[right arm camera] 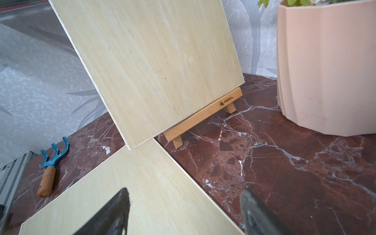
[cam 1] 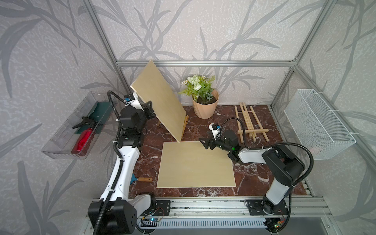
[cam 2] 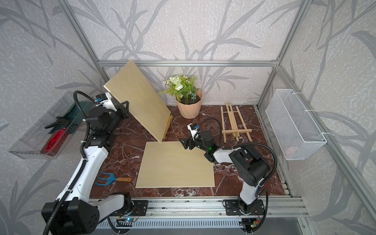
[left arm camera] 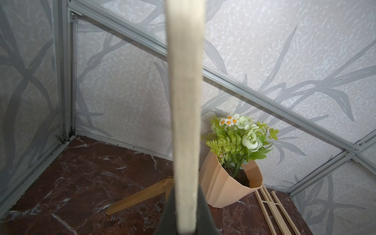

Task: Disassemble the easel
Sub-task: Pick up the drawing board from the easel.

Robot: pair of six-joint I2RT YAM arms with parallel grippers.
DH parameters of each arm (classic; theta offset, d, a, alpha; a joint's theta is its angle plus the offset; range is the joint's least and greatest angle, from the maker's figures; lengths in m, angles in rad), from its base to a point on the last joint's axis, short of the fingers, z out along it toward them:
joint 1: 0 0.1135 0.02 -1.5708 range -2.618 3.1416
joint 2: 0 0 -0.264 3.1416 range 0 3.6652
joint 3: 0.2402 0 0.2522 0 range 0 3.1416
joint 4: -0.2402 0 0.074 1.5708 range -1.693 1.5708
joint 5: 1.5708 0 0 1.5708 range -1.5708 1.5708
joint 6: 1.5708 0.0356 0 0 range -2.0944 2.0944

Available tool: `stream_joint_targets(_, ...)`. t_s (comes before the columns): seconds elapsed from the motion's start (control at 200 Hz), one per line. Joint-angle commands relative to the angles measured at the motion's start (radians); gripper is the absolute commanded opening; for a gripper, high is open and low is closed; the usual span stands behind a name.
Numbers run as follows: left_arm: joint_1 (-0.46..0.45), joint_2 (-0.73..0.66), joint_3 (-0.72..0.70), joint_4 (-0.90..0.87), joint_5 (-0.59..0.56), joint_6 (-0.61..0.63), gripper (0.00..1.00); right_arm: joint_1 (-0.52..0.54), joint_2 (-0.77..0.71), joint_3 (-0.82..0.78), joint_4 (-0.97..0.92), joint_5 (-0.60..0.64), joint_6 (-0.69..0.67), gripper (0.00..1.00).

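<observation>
Near the surface's (cam 1: 254, 177) back, my left claw (cam 1: 151, 111) pinches the tilted pale wooden board (cam 1: 158, 101) on its wooden easel (right arm camera: 203, 117); right claw's (cam 1: 204, 144) wide, empty. Next, lay it flat.

Two top views from high; two wrist views up close.
Both top views look down from the front across the whole worktop (cam 1: 250, 179). Left wrist faces the pot (left arm camera: 223, 189) along the tilted board (left arm camera: 185, 122) edge; right wrist, low, shares both.
</observation>
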State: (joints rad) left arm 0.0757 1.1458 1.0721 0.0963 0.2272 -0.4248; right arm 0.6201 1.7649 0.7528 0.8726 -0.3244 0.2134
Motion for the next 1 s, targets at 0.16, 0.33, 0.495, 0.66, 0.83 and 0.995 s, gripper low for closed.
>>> stream_joint_targets(0.16, -0.022, -0.061, 0.075, 0.225, -0.057, 0.035, 0.0, -0.003, 0.013, 0.03, -0.004, -0.01, 0.006, 0.84)
stream_joint_targets(0.33, -0.024, -0.064, 0.087, 0.247, -0.05, 0.035, 0.0, -0.003, 0.015, 0.032, -0.007, -0.012, 0.005, 0.84)
stream_joint_targets(0.495, -0.027, -0.064, 0.113, 0.253, -0.045, 0.019, 0.0, -0.003, 0.019, 0.037, -0.013, -0.017, 0.004, 0.84)
stream_joint_targets(0.66, -0.028, -0.073, 0.138, 0.24, -0.049, 0.024, 0.0, -0.003, 0.021, 0.04, -0.017, -0.02, 0.005, 0.84)
stream_joint_targets(0.83, -0.03, -0.093, 0.15, 0.226, -0.052, 0.02, 0.0, -0.003, 0.024, 0.046, -0.021, -0.025, 0.007, 0.83)
stream_joint_targets(0.995, -0.031, -0.1, 0.159, 0.224, -0.055, 0.004, 0.0, -0.003, 0.029, 0.049, -0.026, -0.03, 0.01, 0.83)
